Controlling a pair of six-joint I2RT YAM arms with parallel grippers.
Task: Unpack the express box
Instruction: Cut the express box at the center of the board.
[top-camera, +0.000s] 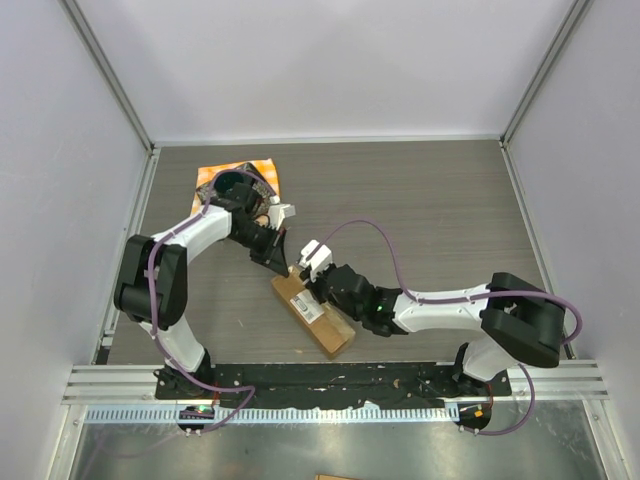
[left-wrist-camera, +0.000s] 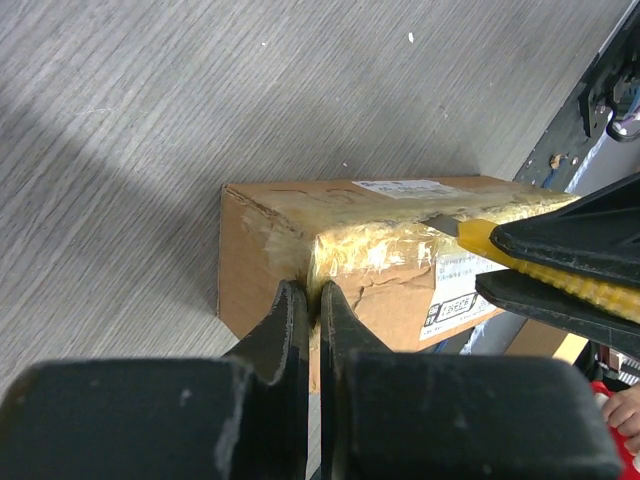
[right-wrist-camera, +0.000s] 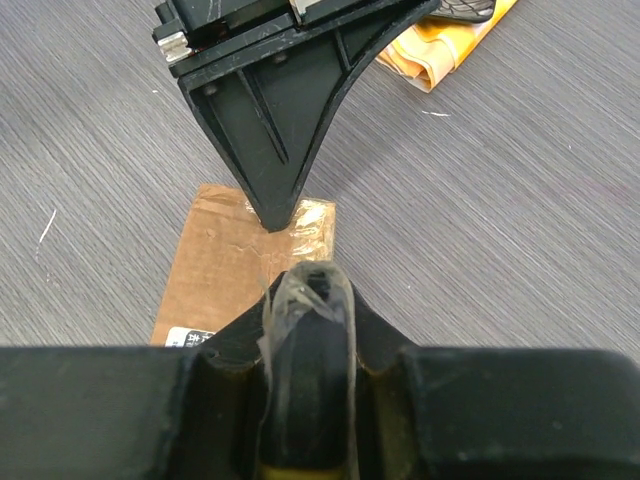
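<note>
Now | left tool pressed together at express box end | right tool pinching cutter atop it

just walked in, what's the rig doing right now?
It is opening a cardboard box that lies on the table between the two arms. The left gripper is shut, its tips pressed against the box's taped end, seemingly to steady it. The right gripper holds a yellow utility knife, with the blade tip at the shiny tape along the box's top. The box looks sealed; no flap is up yet.
</note>
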